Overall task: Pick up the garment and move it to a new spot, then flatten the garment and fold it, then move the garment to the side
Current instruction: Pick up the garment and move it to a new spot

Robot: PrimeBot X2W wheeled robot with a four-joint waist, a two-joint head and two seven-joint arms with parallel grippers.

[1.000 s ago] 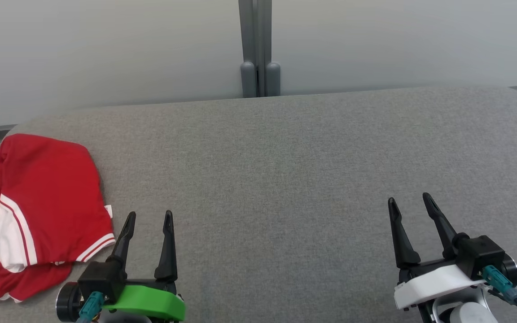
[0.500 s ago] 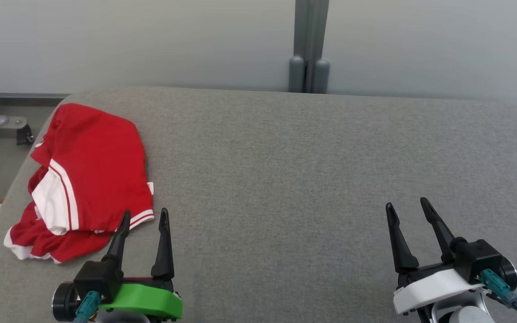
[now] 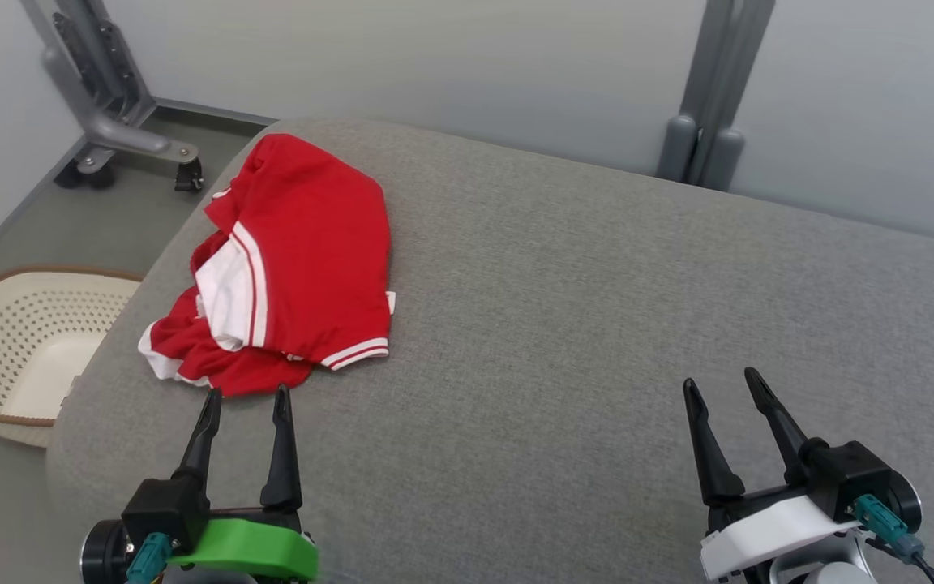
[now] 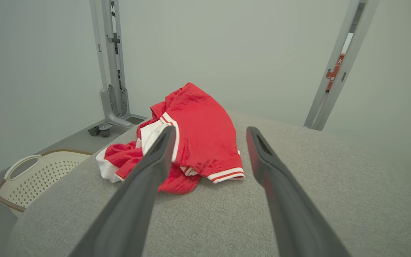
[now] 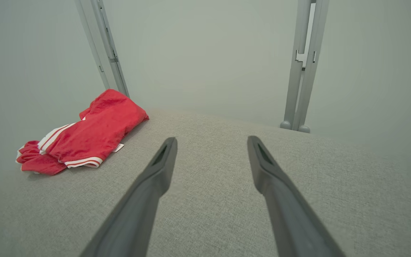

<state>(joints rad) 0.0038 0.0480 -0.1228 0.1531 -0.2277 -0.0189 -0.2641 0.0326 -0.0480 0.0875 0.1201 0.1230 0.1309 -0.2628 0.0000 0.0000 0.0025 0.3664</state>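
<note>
A: L gripper (image 3: 246,392) fingers?
B: Spread apart, nothing btwn them. R gripper (image 3: 719,377) same: wide, empty, over bare grey pad (image 3: 564,324).
A: Garment?
B: Red garment (image 3: 305,259) w/ white trim, crumpled, on the pad just ahead of the L fingertips. Contact: none. Well apart from R fingers, off to their left.
A: Further out?
B: Cream perforated basket (image 3: 29,349) on floor, left of L fingers, beside pad edge. Beyond garment, grey wheeled stand (image 3: 110,122). Grey post (image 3: 710,122) far ahead of R fingers.
</note>
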